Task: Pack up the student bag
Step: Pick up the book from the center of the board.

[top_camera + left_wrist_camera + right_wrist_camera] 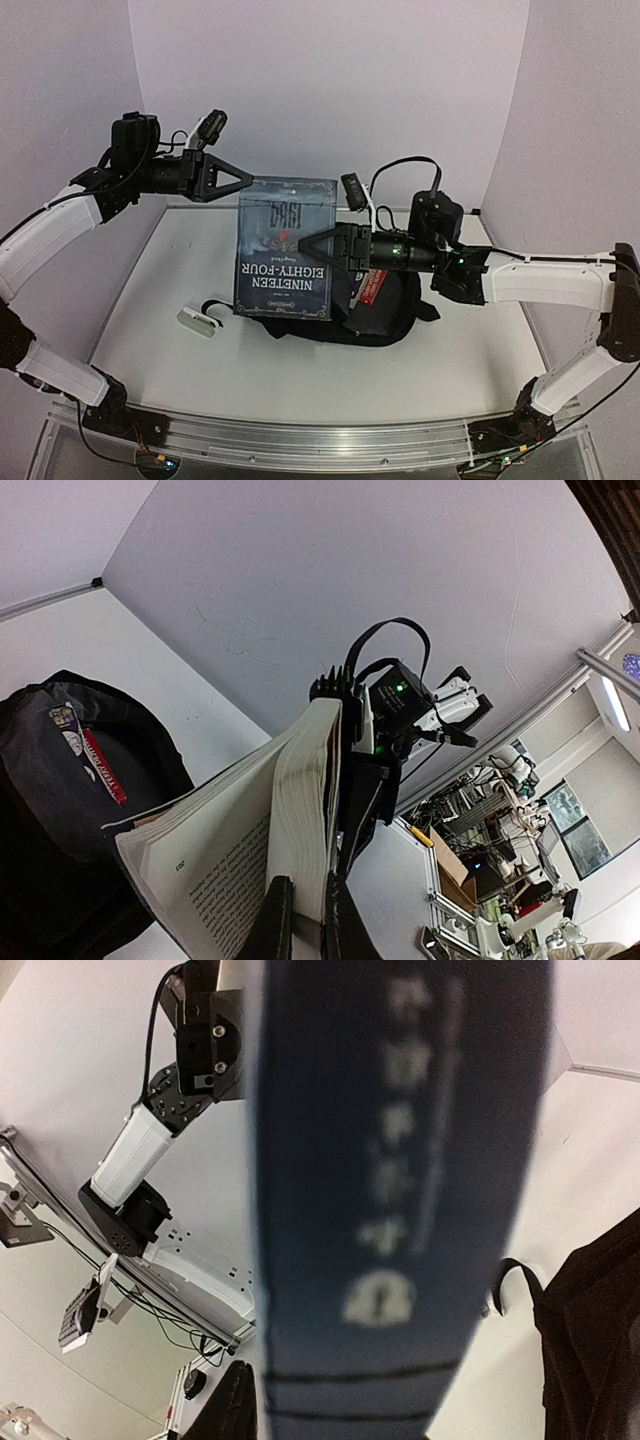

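Observation:
A dark blue paperback, "Nineteen Eighty-Four" (285,250), hangs upright in the air above the student bag (385,315), a black backpack lying on the table. My left gripper (245,182) is shut on the book's top left corner; in the left wrist view its fingers (272,920) pinch a block of pages (300,810) and the rest fans open. My right gripper (305,243) is closing on the book from the right. The blurred spine (400,1160) fills the right wrist view, with one dark finger (235,1400) against its edge and the other hidden.
A red-edged item (103,767) lies flat on the bag's grey panel. A small white object (197,320) lies on the table left of the bag. White walls enclose the table on three sides. The bag's strap (510,1280) curls beside it.

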Controlling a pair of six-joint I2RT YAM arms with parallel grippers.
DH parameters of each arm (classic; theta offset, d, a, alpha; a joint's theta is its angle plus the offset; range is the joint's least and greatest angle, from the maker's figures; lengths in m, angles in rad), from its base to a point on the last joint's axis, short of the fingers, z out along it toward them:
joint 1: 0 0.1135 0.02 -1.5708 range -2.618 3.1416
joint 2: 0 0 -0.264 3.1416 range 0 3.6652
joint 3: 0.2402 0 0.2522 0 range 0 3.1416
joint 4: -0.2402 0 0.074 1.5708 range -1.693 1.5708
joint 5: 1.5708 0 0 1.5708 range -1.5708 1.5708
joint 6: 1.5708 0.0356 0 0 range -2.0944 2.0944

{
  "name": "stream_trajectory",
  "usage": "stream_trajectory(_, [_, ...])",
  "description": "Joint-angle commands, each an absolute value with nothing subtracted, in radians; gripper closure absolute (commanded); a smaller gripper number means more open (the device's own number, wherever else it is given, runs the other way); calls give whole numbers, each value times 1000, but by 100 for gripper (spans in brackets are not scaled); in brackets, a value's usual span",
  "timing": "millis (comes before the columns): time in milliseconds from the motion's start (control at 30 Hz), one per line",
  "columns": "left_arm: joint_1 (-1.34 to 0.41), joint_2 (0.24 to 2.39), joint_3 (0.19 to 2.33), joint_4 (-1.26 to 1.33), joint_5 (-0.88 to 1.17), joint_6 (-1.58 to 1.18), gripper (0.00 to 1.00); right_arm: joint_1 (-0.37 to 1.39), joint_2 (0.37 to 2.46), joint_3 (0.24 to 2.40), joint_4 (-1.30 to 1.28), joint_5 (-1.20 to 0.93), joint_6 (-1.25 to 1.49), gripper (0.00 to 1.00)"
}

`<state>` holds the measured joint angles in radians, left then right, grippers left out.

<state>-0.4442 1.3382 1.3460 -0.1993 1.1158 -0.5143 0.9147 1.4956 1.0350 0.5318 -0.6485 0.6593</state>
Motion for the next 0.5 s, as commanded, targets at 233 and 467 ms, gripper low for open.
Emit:
stream_trajectory(233, [-447, 1360, 1374, -246, 982, -410, 77, 935, 1412, 1072, 486, -294, 618, 100])
stream_trajectory(467, [-451, 1451, 1338, -374, 698, -388, 22, 926, 1284, 1170, -93, 393, 570, 100])
